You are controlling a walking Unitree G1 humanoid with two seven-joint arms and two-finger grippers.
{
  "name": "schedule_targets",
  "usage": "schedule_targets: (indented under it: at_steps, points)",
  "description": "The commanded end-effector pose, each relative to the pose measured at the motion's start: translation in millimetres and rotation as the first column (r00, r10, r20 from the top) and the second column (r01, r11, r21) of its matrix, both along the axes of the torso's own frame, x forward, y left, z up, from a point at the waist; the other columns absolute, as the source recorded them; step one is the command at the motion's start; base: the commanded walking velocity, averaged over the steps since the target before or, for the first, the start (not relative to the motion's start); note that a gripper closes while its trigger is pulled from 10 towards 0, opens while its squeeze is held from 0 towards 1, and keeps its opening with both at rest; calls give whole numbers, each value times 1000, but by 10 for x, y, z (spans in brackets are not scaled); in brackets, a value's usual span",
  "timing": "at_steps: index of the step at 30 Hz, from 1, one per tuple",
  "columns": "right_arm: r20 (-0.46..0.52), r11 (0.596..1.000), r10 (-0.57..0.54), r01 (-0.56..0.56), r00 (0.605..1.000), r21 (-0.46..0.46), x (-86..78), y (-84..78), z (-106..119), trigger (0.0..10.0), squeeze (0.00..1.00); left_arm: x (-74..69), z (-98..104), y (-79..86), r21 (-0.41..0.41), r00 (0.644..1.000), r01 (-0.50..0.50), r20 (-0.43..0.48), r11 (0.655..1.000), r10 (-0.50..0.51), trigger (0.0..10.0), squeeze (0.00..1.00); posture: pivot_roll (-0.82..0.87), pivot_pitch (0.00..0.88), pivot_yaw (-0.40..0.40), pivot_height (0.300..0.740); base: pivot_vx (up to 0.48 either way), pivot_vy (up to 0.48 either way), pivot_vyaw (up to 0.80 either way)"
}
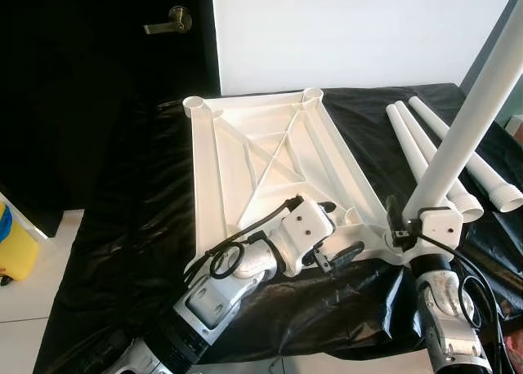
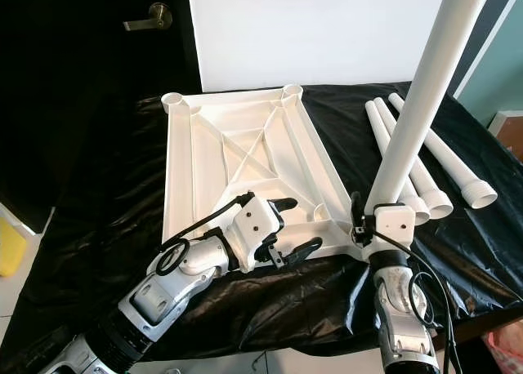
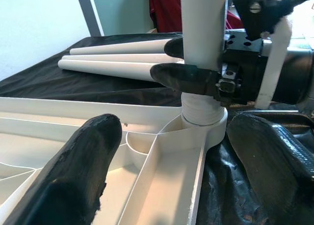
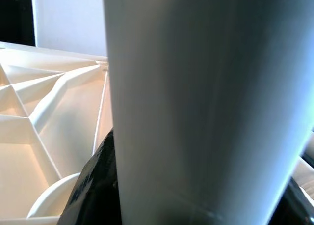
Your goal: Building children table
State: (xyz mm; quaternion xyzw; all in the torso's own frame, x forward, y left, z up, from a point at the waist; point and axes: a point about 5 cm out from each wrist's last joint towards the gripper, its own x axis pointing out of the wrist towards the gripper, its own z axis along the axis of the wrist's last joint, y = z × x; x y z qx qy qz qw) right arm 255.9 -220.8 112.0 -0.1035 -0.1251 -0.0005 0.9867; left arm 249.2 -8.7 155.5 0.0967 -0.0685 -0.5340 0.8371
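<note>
A white ribbed table top point(image 1: 270, 158) lies upside down on black sheeting. One white leg point(image 1: 466, 117) stands upright in the near right corner socket point(image 3: 203, 124). My right gripper point(image 1: 406, 215) is shut on that leg just above the socket; its black fingers point(image 3: 189, 77) wrap the tube. My left gripper point(image 1: 337, 231) is open over the top's near edge, just left of that socket, with nothing between its fingers point(image 3: 73, 171). Three more white legs point(image 1: 441, 158) lie side by side on the sheeting to the right.
Black sheeting point(image 1: 131, 227) covers the work surface. A dark door with a brass handle point(image 1: 170, 20) stands at the back left, beside a white wall. A yellow object point(image 1: 15, 247) sits on the pale floor at the left.
</note>
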Motion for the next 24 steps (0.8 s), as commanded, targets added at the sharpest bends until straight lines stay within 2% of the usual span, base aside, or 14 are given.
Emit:
schedule_targets:
  at_steps: [1,7,11,15,22,24]
  points:
    - [-101,999,33,-31,994,19,-68,44,-231,10000,0,-55,23,-26,27,995,102,3,994,-103,10000,0,-19,27,6,740,0,0,0]
    - [-106,999,43,-40,993,29,-107,55,-288,10000,0,-58,38,-18,28,995,103,5,994,-103,10000,0,-17,26,13,740,0,0,0]
    - [-117,995,55,-45,992,86,-125,59,-333,10000,0,-58,44,-14,30,994,107,6,994,-107,10000,0,-17,26,19,740,0,0,0]
    - [-140,982,37,-10,989,188,-135,18,-423,10000,0,-65,52,-18,32,993,119,7,992,-119,10000,0,-18,24,34,740,0,0,0]
    - [-150,980,32,-1,988,197,-106,15,-429,10000,0,-68,57,-19,34,992,125,7,992,-125,10000,0,-18,22,42,740,0,0,0]
    - [-195,983,32,5,980,184,-10,30,-407,10000,0,-67,74,-26,34,991,130,10,991,-130,10000,0,-18,17,43,740,0,0,0]
